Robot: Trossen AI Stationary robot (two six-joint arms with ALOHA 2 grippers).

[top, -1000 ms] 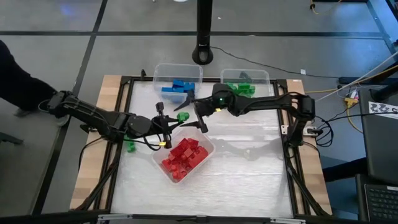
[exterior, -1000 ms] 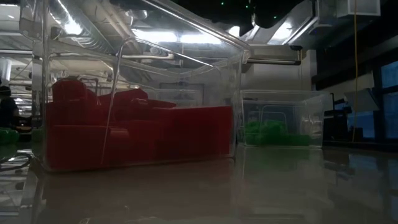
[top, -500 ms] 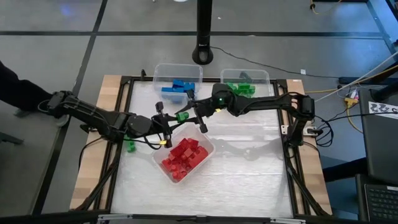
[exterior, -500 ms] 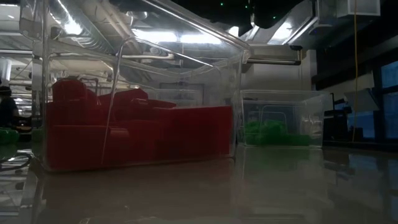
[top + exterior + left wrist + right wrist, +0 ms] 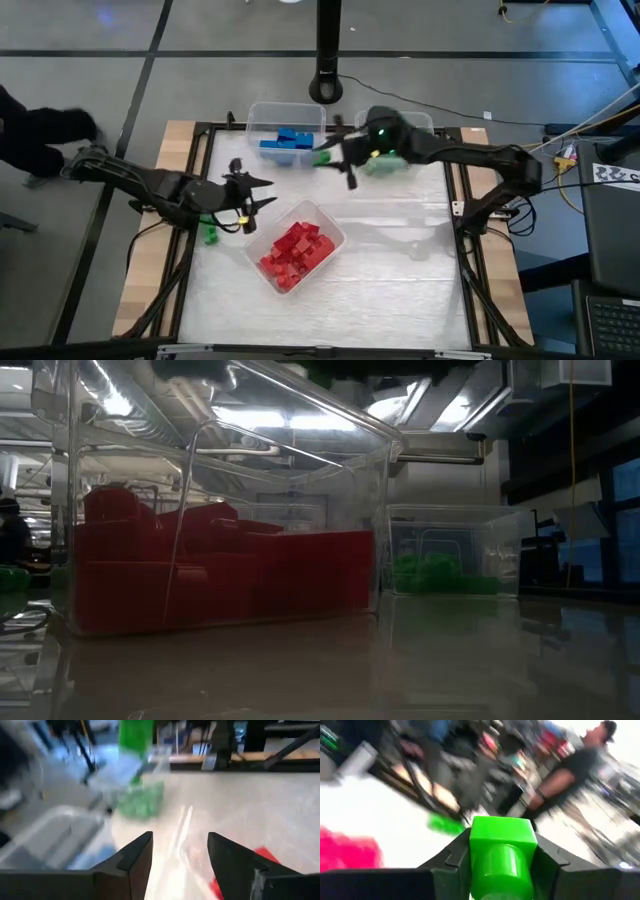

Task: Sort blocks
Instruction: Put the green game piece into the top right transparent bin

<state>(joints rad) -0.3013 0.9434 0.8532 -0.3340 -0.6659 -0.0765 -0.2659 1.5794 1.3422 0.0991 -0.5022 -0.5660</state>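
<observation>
Right gripper (image 5: 330,160) now lifted toward the table's far edge, between the blue bin (image 5: 285,128) and the green bin (image 5: 400,130), jaws pinching a green block (image 5: 502,847); a second ago spread beside that block near mid-table, above the red bin (image 5: 300,250). Left gripper (image 5: 262,194) pulled back toward the left edge, fingers (image 5: 135,857) now spread and empty, pressed together a moment ago. Handover apparently done. Another green block (image 5: 209,236) lying by the left edge, still unsorted. Next: probably a drop into the green bin.
</observation>
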